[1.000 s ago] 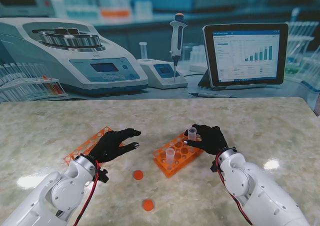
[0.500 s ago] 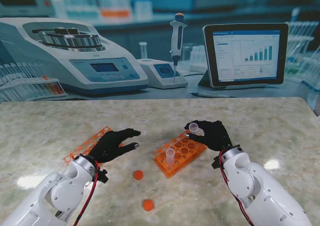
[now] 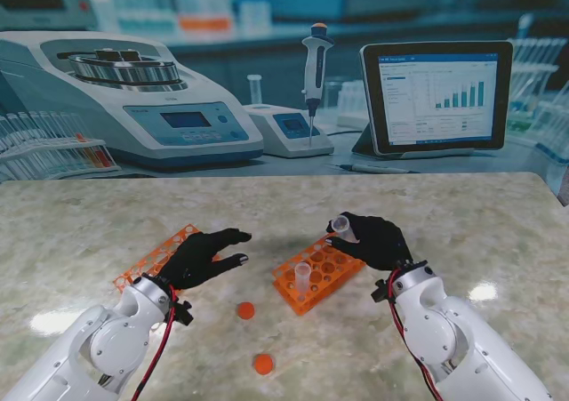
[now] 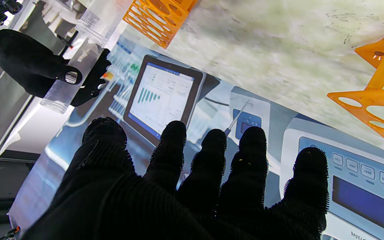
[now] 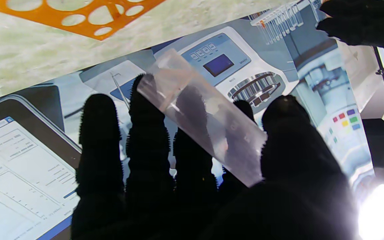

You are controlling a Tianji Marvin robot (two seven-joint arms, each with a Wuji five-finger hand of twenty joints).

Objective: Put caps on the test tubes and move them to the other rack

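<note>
My right hand [image 3: 377, 239] is shut on a clear uncapped test tube [image 3: 341, 228], lifted just above the far end of the orange rack [image 3: 331, 272]; the wrist view shows that tube [image 5: 202, 116] lying tilted across the fingers [image 5: 147, 133]. A second uncapped tube [image 3: 302, 276] stands in the rack's near left holes. Two orange caps [image 3: 245, 310] [image 3: 263, 364] lie on the table nearer to me. My left hand [image 3: 203, 255] hovers open, fingers spread, over the right end of a second, flat orange rack [image 3: 156, 257]. The left wrist view shows my right hand's tube [image 4: 68, 83] too.
The marble table [image 3: 462, 214] runs to a printed lab backdrop at its far edge, with a centrifuge [image 3: 133, 99], a pipette [image 3: 315, 63] and a tablet [image 3: 436, 97] pictured on it. A bright reflection [image 3: 484, 291] lies by my right forearm.
My right hand has lifted the test tube out of the rack and tilted it toward the left. The left hand has stayed still.
</note>
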